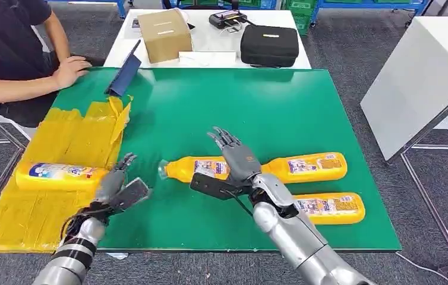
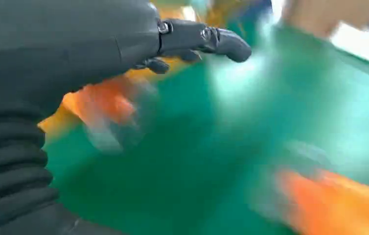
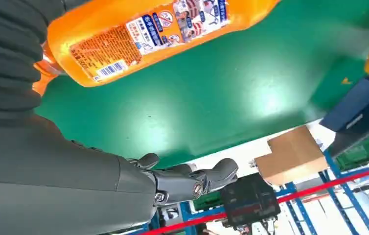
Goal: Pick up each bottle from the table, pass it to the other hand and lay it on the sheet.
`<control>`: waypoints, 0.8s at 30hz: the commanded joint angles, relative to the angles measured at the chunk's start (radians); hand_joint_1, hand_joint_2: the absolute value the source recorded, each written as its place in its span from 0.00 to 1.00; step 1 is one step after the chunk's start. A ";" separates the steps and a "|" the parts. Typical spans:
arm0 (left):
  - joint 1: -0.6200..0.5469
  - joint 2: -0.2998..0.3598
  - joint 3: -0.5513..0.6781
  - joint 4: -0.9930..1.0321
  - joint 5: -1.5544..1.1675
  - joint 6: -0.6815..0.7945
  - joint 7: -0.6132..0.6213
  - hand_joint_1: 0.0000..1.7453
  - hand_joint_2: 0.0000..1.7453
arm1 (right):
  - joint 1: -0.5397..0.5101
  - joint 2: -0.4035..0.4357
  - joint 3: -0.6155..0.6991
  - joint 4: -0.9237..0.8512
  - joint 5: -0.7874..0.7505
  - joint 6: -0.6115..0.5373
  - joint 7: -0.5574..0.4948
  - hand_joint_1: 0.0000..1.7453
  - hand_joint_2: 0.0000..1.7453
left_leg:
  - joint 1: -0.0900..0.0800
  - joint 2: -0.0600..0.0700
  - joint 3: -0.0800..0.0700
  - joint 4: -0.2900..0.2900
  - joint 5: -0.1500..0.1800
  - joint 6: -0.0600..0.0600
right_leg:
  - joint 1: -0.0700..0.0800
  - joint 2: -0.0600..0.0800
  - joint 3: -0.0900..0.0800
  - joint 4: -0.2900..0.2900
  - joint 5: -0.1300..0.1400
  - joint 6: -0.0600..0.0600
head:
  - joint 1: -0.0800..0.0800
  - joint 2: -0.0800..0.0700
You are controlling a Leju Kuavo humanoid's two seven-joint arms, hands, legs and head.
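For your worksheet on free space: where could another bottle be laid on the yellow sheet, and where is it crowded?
The yellow sheet is bare beyond the bottle on the sheet, towards the person. It is crowded near the left hand.

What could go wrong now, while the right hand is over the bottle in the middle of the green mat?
1. The right hand is open above the middle bottle; the round bottle may roll away when touched.
2. Another bottle lies close behind it and might get pushed.
3. The left hand hovers at the yellow sheet edge, near the bottle on the sheet, and could nudge it.
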 commanded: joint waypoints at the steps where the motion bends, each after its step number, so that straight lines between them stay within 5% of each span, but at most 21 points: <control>1: 0.092 -0.024 0.019 -0.203 0.358 -0.233 -0.038 0.00 0.00 | -0.092 0.044 0.002 0.254 0.026 -0.024 -0.006 0.00 1.00 | 0.001 0.005 0.002 0.000 -0.002 -0.001 | 0.001 0.008 0.001 -0.001 0.000 -0.001 | 0.000 0.000; 7: 0.092 -0.024 0.019 -0.203 0.358 -0.233 -0.038 0.00 0.00 | -0.092 0.044 0.002 0.254 0.026 -0.024 -0.006 0.00 1.00 | 0.001 0.003 -0.001 0.001 -0.001 -0.002 | 0.001 0.005 -0.001 0.000 -0.001 -0.001 | 0.000 0.000; 17: 0.076 -0.031 -0.039 -0.436 0.696 -0.340 0.008 0.00 0.00 | -0.159 0.092 -0.045 0.507 0.101 -0.136 -0.068 0.00 1.00 | 0.002 0.000 -0.006 0.002 0.000 -0.001 | 0.001 0.002 -0.006 0.000 0.000 0.000 | 0.000 0.000; 24: 0.080 -0.033 -0.024 -0.504 0.777 -0.340 0.005 0.00 0.00 | -0.190 0.106 -0.069 0.603 0.133 -0.100 -0.048 0.00 1.00 | 0.001 0.001 -0.007 0.001 0.001 -0.001 | 0.001 0.002 -0.008 0.000 0.000 0.001 | 0.000 0.000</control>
